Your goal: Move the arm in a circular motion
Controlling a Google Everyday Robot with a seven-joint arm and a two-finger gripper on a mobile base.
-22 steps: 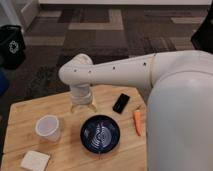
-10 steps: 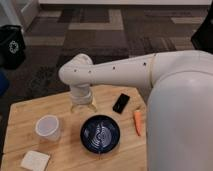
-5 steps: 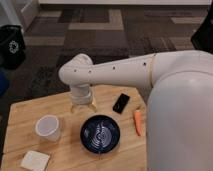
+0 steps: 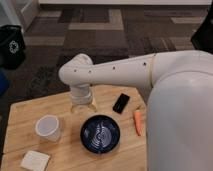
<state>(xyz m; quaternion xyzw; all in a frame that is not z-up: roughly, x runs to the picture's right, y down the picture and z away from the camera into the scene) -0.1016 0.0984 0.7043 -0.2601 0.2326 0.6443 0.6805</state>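
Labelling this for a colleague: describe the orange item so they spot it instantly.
On the wooden table, look right of the dark blue bowl, away from the gripper hanging near the far edge. The carrot-like stick is the only orange thing.

Arm [image 4: 120, 69] stretches horiz. toward frame left, wrist bent vert.; end effector [image 4: 83, 105] hangs directly below, pointing down.
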